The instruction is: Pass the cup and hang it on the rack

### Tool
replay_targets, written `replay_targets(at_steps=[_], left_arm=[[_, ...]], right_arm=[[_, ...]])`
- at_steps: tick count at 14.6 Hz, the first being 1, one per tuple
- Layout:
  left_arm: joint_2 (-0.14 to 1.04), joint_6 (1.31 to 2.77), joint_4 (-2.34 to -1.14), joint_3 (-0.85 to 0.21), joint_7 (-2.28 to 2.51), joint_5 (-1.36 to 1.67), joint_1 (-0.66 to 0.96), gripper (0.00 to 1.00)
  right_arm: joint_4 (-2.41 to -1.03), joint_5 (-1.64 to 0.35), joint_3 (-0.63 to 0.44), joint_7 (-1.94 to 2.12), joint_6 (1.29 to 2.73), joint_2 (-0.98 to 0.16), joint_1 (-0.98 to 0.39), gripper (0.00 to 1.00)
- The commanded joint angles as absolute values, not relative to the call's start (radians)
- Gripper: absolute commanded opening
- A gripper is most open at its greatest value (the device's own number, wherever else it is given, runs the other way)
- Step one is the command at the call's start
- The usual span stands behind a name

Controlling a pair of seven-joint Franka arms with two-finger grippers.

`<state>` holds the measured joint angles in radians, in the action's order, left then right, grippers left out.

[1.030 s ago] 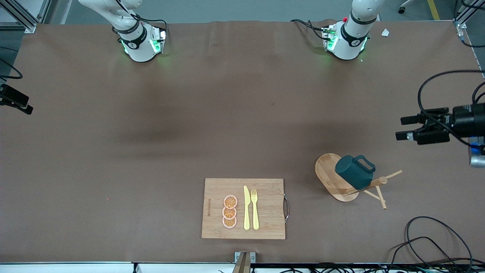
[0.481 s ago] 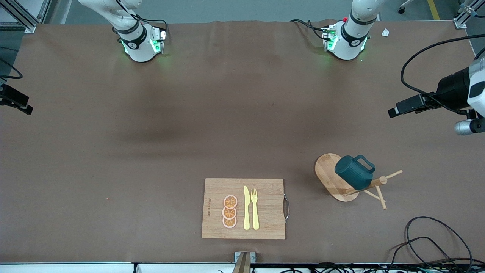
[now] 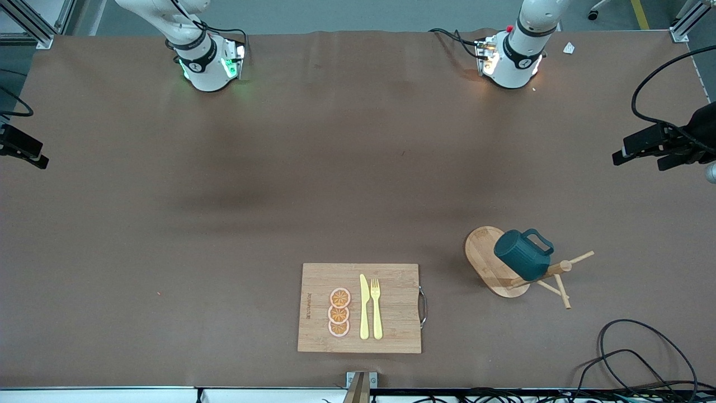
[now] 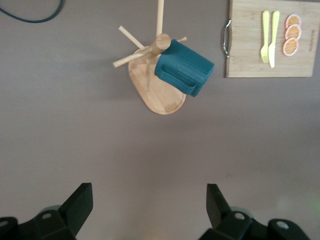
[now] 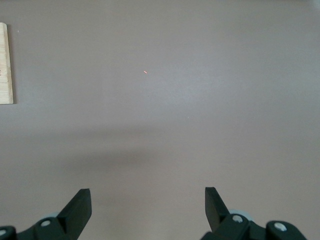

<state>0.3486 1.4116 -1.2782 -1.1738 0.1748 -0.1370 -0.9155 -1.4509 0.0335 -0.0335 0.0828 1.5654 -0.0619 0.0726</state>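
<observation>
Toward the left arm's end of the table, the cup (image 3: 523, 255) hangs by its mouth on the rack (image 3: 492, 263).
Both the left gripper (image 4: 146, 210) and right gripper (image 5: 147, 209) hover empty, jaws wide (job seemingly finished).

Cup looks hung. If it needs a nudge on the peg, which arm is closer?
Left, probably. The left gripper hangs open over the left arm's end of the table, where the cup hangs on the rack. The right gripper, open too, is over bare table and sees neither.
</observation>
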Motion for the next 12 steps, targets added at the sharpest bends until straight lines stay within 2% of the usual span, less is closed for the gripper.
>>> replay_targets(at_steps=[1, 3, 7, 9, 12], left_arm=[[0.253, 1.376, -1.252, -0.99, 0.14, -0.149, -0.76, 1.0], [0.186, 1.376, -1.252, -0.823, 0.097, -0.141, -0.613, 1.0], [0.088, 1.376, -1.262, -0.4, 0.045, -0.039, -0.281, 1.0], [0.06, 1.376, -1.272, -0.271, 0.025, -0.029, -0.168, 1.0], [0.0, 1.367, -1.333, -0.21, 0.026, -0.028, -0.114, 1.0]], right_arm=[[-1.468, 0.026, -0.029, 0.095, 1.566, -0.041, 0.081, 1.0], [-1.468, 0.026, -0.029, 0.095, 1.566, -0.041, 0.08, 1.0], [-1.468, 0.026, -0.029, 0.095, 1.566, -0.041, 0.081, 1.0], [-1.468, 0.026, -0.029, 0.095, 1.566, -0.041, 0.081, 1.0], [-1.468, 0.026, -0.029, 0.095, 1.566, -0.041, 0.081, 1.0]])
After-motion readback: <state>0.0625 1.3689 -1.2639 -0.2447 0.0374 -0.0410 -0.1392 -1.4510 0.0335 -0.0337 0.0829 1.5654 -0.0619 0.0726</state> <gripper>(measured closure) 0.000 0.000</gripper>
